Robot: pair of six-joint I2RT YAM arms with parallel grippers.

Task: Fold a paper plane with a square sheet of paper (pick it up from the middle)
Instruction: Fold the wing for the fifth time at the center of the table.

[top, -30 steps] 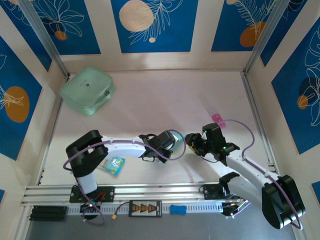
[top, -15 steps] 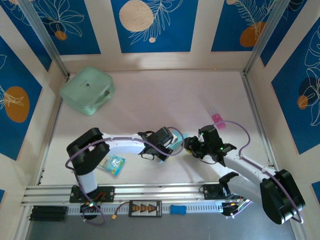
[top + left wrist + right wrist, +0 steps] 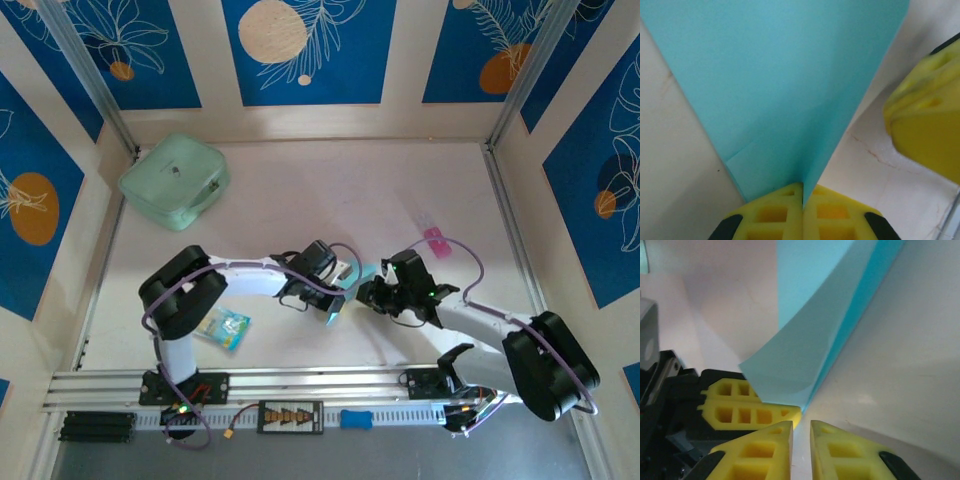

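Mid-fold, centre of top view: my left fingers [image 3: 772,212] are clamped on the blue sheet [image 3: 780,75] at its crease. My right fingers [image 3: 850,450] are nearly closed w/ the slim gap empty. Nxt, I reckon: pinch the sheet's free edge.

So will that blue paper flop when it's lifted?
Probably somewhat: the square sheet of paper curls at its free corner. Its fold likely stiffens it, since it juts straight out of the left gripper. It looks very light.
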